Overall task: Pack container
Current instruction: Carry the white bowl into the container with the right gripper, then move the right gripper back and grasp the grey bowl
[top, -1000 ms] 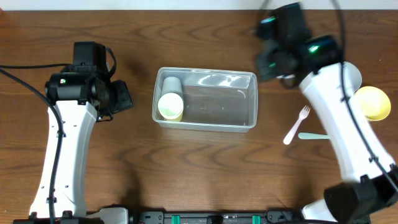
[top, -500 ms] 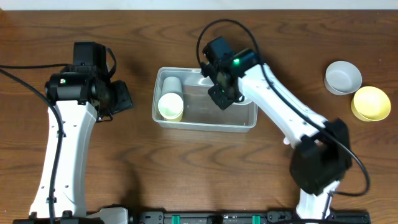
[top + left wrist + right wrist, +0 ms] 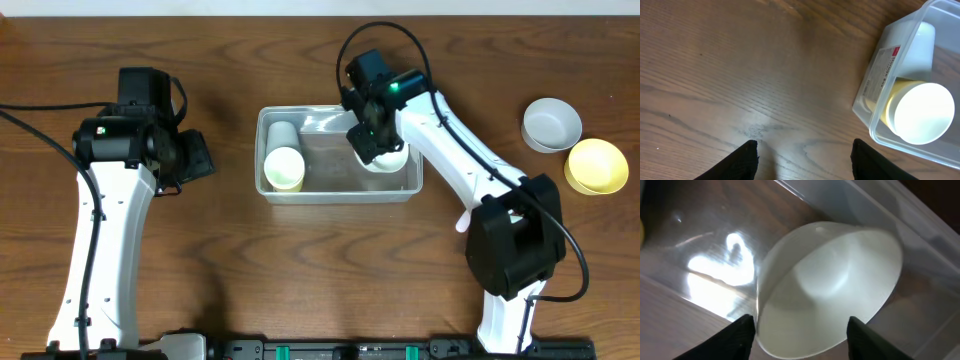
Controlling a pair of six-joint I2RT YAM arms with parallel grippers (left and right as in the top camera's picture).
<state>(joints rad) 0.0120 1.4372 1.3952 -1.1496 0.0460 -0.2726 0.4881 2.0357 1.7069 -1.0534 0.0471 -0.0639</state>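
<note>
The container (image 3: 340, 193) stands in the middle of the counter (image 3: 300, 270), with a cup (image 3: 285, 168) lying in its left end; the right gripper (image 3: 375, 140) hangs over its right end, fingers wide apart; the white bowl (image 3: 830, 285) sits tilted before them, and we cannot tell if a finger touches it. The left gripper (image 3: 802, 150) hovers left of the container, also spread and empty. We judge the risk so: a careless lift may catch the bowl's rim and tip it out, or drag the light container.
</note>
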